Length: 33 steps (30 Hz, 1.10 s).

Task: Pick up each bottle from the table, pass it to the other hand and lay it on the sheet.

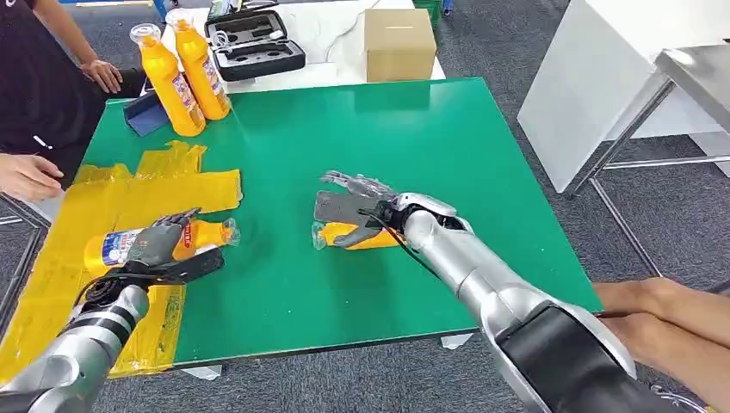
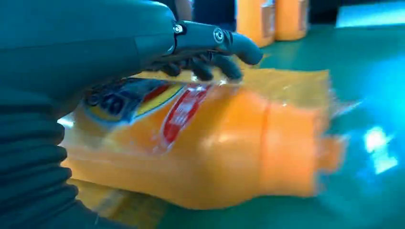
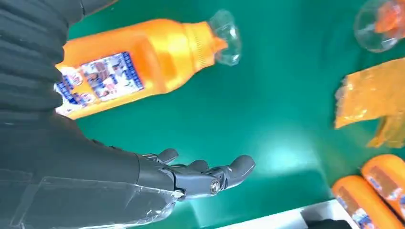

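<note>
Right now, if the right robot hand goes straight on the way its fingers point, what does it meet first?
Probably nothing close: the right robot hand points left over bare green table, above a lying bottle. Further on is the bottle in the left robot hand; heights are unclear.

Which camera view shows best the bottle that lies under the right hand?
The right wrist view: the lying bottle shows large, with its label and clear cap, only its base end hidden behind the open right hand. In the head view that hand also covers part of the bottle. The left wrist view shows a different bottle.
</note>
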Each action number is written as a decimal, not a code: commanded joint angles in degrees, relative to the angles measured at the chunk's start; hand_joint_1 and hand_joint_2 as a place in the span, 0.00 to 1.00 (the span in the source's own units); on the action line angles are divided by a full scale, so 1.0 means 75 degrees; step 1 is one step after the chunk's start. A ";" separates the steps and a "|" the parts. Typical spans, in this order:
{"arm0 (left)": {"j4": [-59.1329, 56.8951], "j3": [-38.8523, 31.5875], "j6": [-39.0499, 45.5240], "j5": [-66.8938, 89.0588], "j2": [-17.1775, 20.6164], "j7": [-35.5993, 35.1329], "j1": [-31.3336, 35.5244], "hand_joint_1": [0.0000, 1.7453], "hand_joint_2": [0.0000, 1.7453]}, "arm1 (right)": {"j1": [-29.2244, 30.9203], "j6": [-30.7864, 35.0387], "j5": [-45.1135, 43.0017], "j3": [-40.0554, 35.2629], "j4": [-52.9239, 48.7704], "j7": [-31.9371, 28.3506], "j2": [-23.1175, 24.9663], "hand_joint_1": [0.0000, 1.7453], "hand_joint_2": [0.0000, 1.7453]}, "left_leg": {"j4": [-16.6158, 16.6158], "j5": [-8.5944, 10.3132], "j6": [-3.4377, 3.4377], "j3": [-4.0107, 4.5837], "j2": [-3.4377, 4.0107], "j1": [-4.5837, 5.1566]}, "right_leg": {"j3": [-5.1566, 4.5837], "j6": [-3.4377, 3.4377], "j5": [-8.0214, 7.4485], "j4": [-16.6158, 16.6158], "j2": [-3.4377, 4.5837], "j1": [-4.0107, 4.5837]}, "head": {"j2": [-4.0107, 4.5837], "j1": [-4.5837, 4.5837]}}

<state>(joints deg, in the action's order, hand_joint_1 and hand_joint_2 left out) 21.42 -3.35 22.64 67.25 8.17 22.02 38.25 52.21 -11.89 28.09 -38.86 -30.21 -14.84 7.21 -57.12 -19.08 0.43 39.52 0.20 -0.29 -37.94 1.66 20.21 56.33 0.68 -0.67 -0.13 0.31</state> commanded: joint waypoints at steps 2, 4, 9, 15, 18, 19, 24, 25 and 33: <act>-0.0146 -0.0820 -0.0201 -0.0414 -0.0319 0.0521 0.0137 0.00 0.00 | 0.0479 0.0015 -0.0004 -0.0564 0.0785 -0.0041 -0.0194 0.00 1.00 | -0.0002 -0.0010 -0.0001 -0.0013 -0.0013 0.0001 | 0.0015 -0.0003 0.0012 0.0002 -0.0016 0.0000 | 0.0000 0.0000; -0.0146 -0.0820 -0.0208 -0.0417 -0.0308 0.0524 0.0138 0.00 0.00 | 0.0482 0.0012 -0.0004 -0.0566 0.0779 -0.0039 -0.0184 0.00 1.00 | -0.0005 -0.0014 -0.0002 -0.0017 -0.0012 -0.0001 | 0.0019 -0.0005 0.0016 0.0003 -0.0015 0.0003 | 0.0000 0.0000; 0.0333 -0.1710 -0.0640 -0.2112 -0.0670 0.1885 0.0113 0.00 0.00 | 0.0457 0.0109 0.0135 -0.0711 0.0779 0.0090 -0.0241 0.00 1.00 | -0.0006 -0.0015 -0.0001 -0.0018 -0.0017 0.0000 | 0.0021 -0.0005 0.0019 0.0006 -0.0020 0.0005 | 0.0000 0.0000; 0.2863 -0.2009 -0.2047 -0.5472 -0.1152 0.2398 -0.0509 0.00 0.00 | 0.0363 0.0392 0.0585 -0.0913 0.1050 0.0395 -0.0324 0.00 1.00 | -0.0012 -0.0020 0.0001 -0.0019 -0.0026 -0.0003 | 0.0027 -0.0003 0.0025 0.0004 -0.0031 0.0009 | 0.0000 -0.0003; 0.4005 -0.1972 -0.2541 -0.6352 -0.1365 0.2398 -0.0811 0.00 0.00 | 0.0333 0.0397 0.0781 -0.0885 0.1262 0.0568 -0.0343 0.00 1.00 | -0.0008 -0.0019 0.0000 -0.0017 -0.0019 -0.0004 | 0.0024 -0.0003 0.0020 0.0001 -0.0023 0.0008 | 0.0000 0.0003; 0.4426 -0.1960 -0.2717 -0.6583 -0.1480 0.2391 -0.0927 0.00 0.00 | 0.0335 0.0401 0.0866 -0.0916 0.1342 0.0677 -0.0368 0.00 1.00 | -0.0005 -0.0016 0.0000 -0.0015 -0.0021 -0.0003 | 0.0022 -0.0003 0.0017 -0.0003 -0.0024 0.0007 | 0.0000 -0.0003; 0.5944 -0.1606 -0.3373 -0.7405 -0.1807 0.2044 -0.1496 0.00 0.00 | 0.0329 0.0376 0.1095 -0.0861 0.1595 0.0936 -0.0571 0.00 1.00 | -0.0012 -0.0027 0.0001 -0.0025 -0.0025 -0.0003 | 0.0036 -0.0004 0.0029 0.0002 -0.0030 0.0008 | 0.0000 0.0000; 0.6057 -0.1523 -0.3416 -0.7469 -0.1838 0.1970 -0.1555 0.00 0.00 | 0.0319 0.0367 0.1112 -0.0833 0.1611 0.0950 -0.0614 0.00 1.00 | -0.0005 -0.0014 0.0001 -0.0011 -0.0017 -0.0002 | 0.0019 -0.0002 0.0015 -0.0003 -0.0021 0.0006 | 0.0000 0.0000; 0.6104 -0.1374 -0.3556 -0.7620 -0.1902 0.1901 -0.1618 0.00 0.00 | 0.0268 0.0342 0.1210 -0.0837 0.1675 0.1065 -0.0692 0.00 1.00 | -0.0010 -0.0026 -0.0002 -0.0023 -0.0024 0.0000 | 0.0031 -0.0006 0.0025 0.0003 -0.0023 0.0007 | 0.0000 0.0003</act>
<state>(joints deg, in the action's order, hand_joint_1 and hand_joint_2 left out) 63.59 -14.51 -3.72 10.45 -3.94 36.68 26.63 52.30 -8.96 36.94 -42.97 -22.42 -7.15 3.08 -57.14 -19.12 0.44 39.58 0.17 -0.28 -37.99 1.66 20.21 56.30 0.69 -0.64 -0.13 0.33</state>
